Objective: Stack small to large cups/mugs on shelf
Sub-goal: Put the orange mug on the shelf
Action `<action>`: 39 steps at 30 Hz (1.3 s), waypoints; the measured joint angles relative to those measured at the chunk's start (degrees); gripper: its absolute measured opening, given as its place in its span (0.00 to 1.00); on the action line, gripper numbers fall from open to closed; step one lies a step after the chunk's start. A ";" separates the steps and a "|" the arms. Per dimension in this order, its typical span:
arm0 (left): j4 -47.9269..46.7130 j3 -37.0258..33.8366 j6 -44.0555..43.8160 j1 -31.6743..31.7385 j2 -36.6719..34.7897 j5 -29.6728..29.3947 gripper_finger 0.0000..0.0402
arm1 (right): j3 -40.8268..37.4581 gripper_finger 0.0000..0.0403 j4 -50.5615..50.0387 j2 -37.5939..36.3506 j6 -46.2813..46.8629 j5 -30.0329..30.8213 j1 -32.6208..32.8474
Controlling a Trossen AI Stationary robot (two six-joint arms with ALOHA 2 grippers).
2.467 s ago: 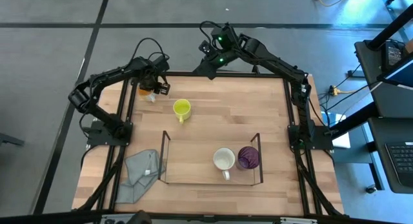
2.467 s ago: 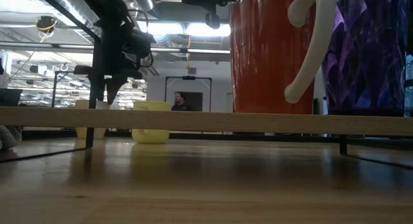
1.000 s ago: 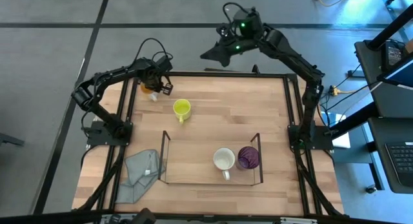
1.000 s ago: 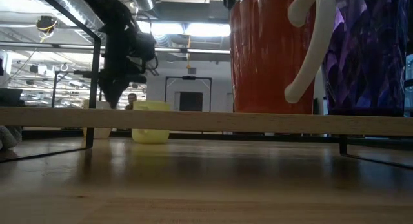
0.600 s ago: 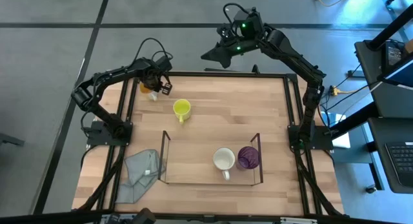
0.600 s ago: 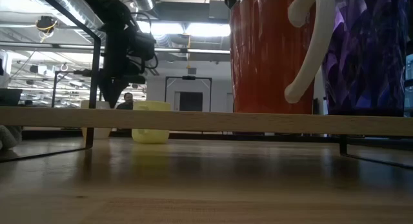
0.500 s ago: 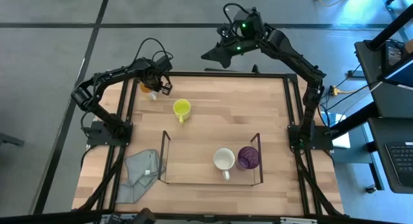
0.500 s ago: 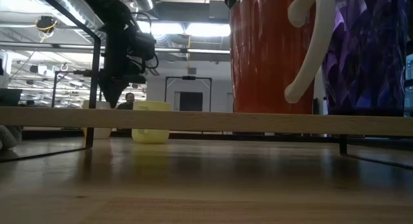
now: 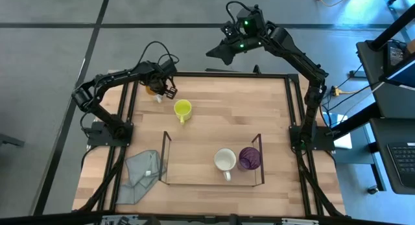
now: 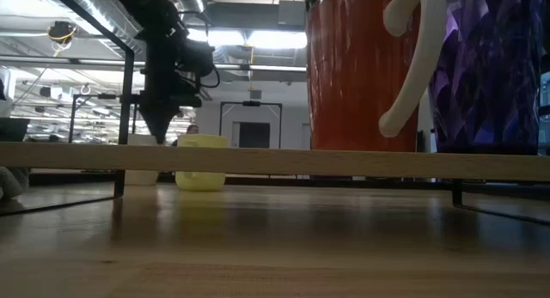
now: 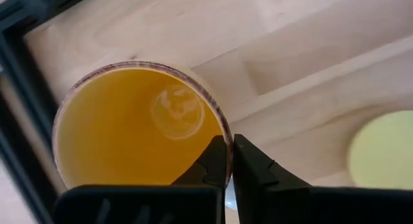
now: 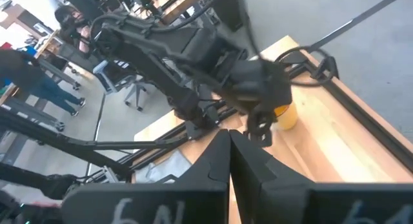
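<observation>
The orange cup (image 9: 153,89) stands upright on its base at the table's far left corner, with my left gripper (image 11: 230,146) shut on its rim. To its right the yellow mug (image 9: 183,109) stands on the bare wood. On the wire-legged shelf (image 9: 163,157), at its right end, stand the white mug (image 9: 225,160) and, right of it, the purple tumbler (image 9: 249,158). In the low view that mug (image 10: 361,83) shows a red outer wall and a white handle. My right gripper (image 12: 229,143) is shut on nothing, high above the far edge. My left gripper pinches the orange cup's wall at the rim (image 11: 224,130), on the side toward the yellow mug. One finger (image 11: 210,166) is inside the cup and the other outside. The fingers come from above, pointing steeply down. The cup stands upright on the table.
A crumpled grey cloth (image 9: 142,174) lies near the table's front left, just left of the shelf. The shelf's left half holds nothing. A dark frame rail (image 9: 130,95) runs along the table's left edge beside the orange cup. People show in the room beyond.
My left gripper has edged toward the table's right, toward the yellow mug, and the orange cup has slid a little that way with it while staying upright.
</observation>
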 joint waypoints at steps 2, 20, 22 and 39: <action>0.98 0.35 -0.21 -1.52 0.00 0.22 0.01 | 0.00 0.02 0.02 0.00 0.00 0.00 -0.28; -1.93 27.48 8.17 -8.13 11.83 0.96 0.01 | -0.09 0.02 0.32 -3.66 -0.26 8.22 -2.96; -2.26 30.77 9.19 -9.22 14.74 1.74 0.01 | -0.07 0.02 0.32 -5.06 -0.35 10.22 -3.99; -5.70 44.45 15.48 -21.26 26.73 4.70 0.01 | -0.07 0.02 -5.37 -8.61 0.13 10.60 -9.55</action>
